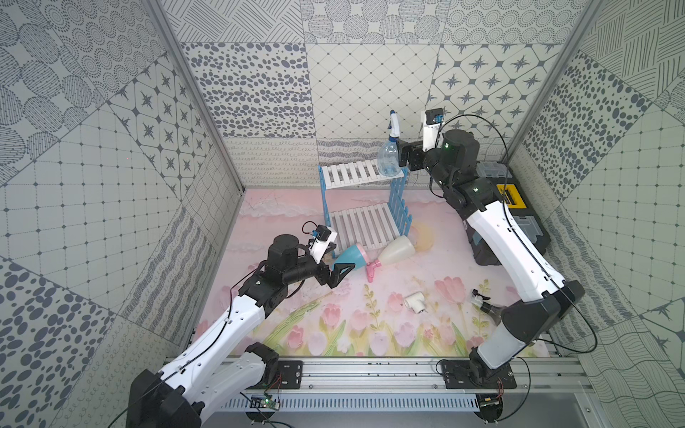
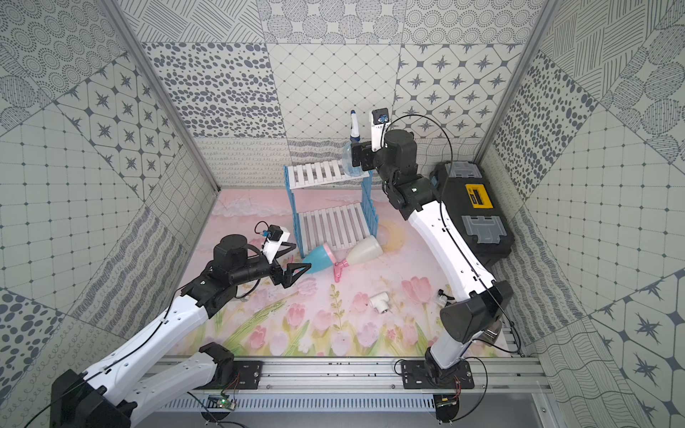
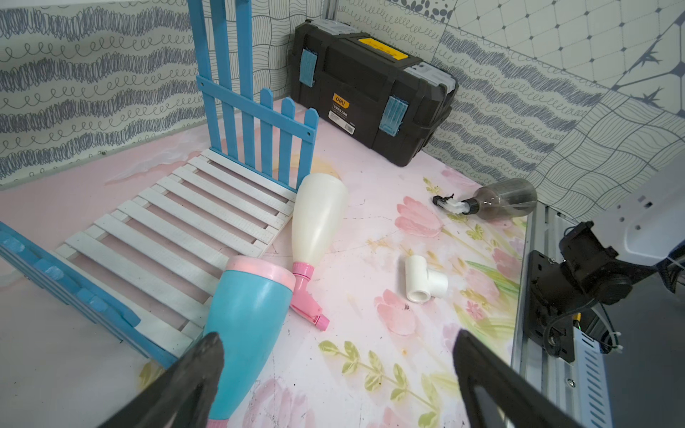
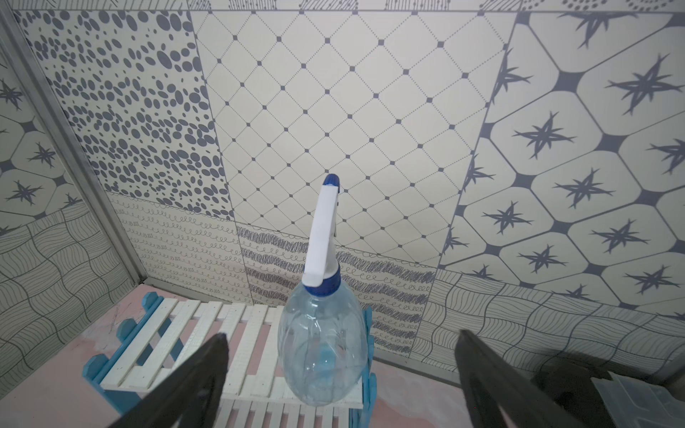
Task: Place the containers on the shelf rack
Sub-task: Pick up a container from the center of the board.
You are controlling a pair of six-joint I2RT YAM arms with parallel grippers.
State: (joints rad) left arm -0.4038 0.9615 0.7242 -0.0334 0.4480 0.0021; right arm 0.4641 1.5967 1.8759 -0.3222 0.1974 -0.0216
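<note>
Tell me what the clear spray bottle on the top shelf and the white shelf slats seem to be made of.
Clear round-bodied spray bottle: probably thin glossy plastic; the slats show through it. White slatted top shelf of the rack: likely painted wood, matte with a grainy face; plastic is possible.

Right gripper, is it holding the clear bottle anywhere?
No, nothing is held. The right gripper is open, jaws apart from the clear bottle, which stands upright atop the shelf rack.
</note>
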